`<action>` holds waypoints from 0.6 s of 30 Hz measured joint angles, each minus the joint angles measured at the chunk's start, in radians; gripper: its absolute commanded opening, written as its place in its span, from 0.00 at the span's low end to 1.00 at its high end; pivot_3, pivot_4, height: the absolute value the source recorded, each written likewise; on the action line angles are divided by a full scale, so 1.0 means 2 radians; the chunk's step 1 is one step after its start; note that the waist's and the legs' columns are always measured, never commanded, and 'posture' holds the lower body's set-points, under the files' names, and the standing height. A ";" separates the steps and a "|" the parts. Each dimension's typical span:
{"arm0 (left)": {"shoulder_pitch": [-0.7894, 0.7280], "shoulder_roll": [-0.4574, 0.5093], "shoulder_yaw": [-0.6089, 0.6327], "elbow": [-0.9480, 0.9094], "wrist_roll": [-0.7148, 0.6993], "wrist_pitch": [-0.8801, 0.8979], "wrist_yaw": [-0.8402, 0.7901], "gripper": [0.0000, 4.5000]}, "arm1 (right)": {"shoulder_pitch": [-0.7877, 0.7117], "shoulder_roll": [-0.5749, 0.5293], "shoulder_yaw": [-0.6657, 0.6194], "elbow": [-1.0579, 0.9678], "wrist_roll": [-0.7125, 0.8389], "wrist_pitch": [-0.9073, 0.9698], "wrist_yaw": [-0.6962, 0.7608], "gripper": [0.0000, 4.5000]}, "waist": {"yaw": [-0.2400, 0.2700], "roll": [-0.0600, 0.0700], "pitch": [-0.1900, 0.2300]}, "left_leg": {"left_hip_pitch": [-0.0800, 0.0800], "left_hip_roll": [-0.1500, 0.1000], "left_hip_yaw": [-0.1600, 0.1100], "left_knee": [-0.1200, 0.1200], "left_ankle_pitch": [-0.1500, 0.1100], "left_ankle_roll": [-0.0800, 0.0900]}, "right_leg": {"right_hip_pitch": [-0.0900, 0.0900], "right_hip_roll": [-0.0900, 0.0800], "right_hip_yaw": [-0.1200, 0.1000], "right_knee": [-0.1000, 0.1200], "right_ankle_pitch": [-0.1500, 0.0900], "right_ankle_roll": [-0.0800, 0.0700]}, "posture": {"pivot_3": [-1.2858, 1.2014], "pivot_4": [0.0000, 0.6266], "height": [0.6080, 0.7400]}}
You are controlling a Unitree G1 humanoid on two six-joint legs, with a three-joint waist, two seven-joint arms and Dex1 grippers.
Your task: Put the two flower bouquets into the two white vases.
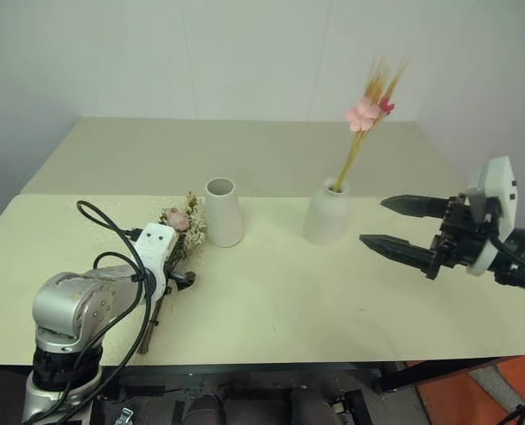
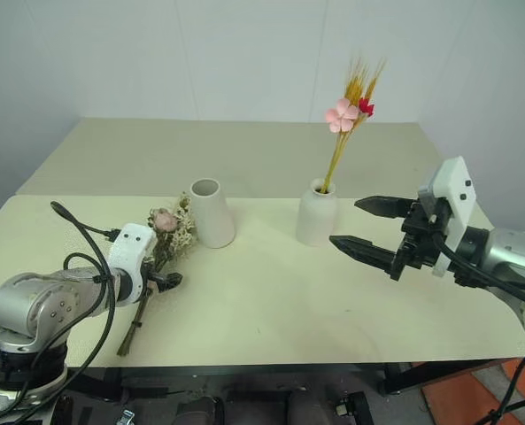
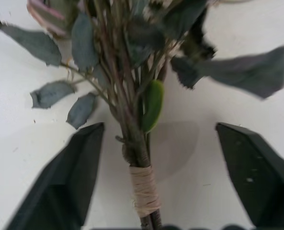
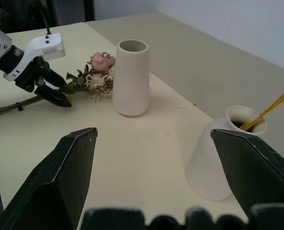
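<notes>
The bushy dried bouquet (image 1: 181,221) with a pink rose lies flat on the table, its brown stems pointing toward the near edge. My left gripper (image 3: 159,125) is open and straddles the bound stems (image 3: 142,189), a gap on each side. Just right of the bouquet stands an empty tapered white vase (image 1: 224,212). Further right, the narrow-necked white vase (image 1: 327,215) holds the thin yellow-stemmed bouquet (image 1: 366,115) upright, pink and red blossoms on top. My right gripper (image 1: 373,221) hovers open and empty to the right of that vase, pointing at it.
Both vases stand on the cream table (image 1: 289,301), whose near edge is close below my arms. A second tabletop (image 1: 244,150) butts against it behind, up to the white wall. Black cables (image 1: 111,239) loop over my left arm.
</notes>
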 measured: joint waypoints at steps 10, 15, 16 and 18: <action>-0.047 0.019 -0.009 0.017 -0.001 0.000 0.005 0.02 | 0.016 0.000 -0.004 -0.004 -0.004 0.000 -0.007 1.00 | 0.008 0.000 0.000 | -0.001 0.000 0.000 0.000 0.000 0.000 | 0.000 0.000 0.000 -0.001 0.000 0.000 | 0.52 0.24 1.00; -0.093 -0.026 0.040 0.041 0.048 -0.008 0.050 0.02 | 0.024 0.002 -0.006 -0.006 -0.006 -0.001 -0.013 1.00 | 0.008 0.000 0.000 | -0.001 -0.001 0.000 0.000 0.000 0.000 | 0.000 -0.001 0.000 -0.001 0.001 0.002 | 0.52 0.24 1.00; -0.100 -0.040 0.052 0.044 0.060 -0.021 0.061 0.02 | 0.026 0.002 -0.006 -0.006 -0.007 -0.002 -0.014 1.00 | 0.008 0.000 0.000 | -0.001 -0.001 0.000 0.000 0.000 0.000 | 0.000 -0.001 0.000 -0.001 0.001 0.002 | 0.52 0.24 1.00; -0.117 -0.070 0.074 0.062 0.092 -0.107 0.086 0.02 | 0.031 0.007 -0.008 -0.008 -0.008 -0.003 -0.017 1.00 | 0.010 0.000 0.000 | -0.001 -0.001 0.000 0.000 0.000 0.000 | 0.000 -0.001 0.000 -0.001 0.002 0.002 | 0.52 0.24 1.00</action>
